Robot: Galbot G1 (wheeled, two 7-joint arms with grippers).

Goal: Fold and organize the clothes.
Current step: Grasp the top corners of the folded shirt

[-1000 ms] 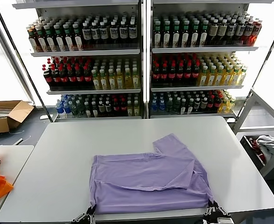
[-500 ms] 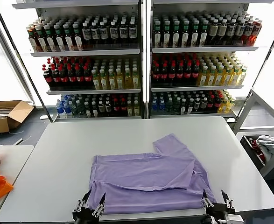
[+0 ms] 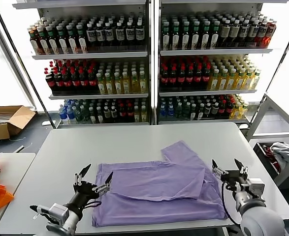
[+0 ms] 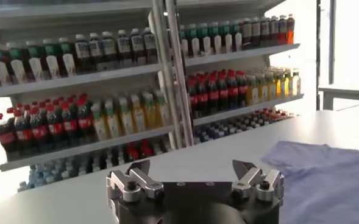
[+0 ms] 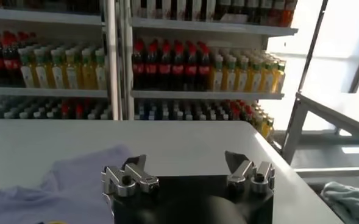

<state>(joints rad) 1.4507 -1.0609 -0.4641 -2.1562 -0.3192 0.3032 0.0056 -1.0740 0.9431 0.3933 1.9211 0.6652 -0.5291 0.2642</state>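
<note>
Bare white table [image 3: 134, 140] stretches beyond the folded lavender T-shirt [image 3: 159, 189], open to the far edge; bottle-stocked shelves [image 3: 149, 64] wall off the back, a side table [image 3: 9, 169] flanks the left.

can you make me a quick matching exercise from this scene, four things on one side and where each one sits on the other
Things
1. lavender T-shirt
2. left end effector
3. right end effector
4. cardboard box

Places
A. open, above the table by the shirt's right edge
B. on the floor, far left of the head view
C. lying partly folded on the white table
D. open, at the shirt's left edge

Pairs: 1-C, 2-D, 3-A, 4-B
</note>
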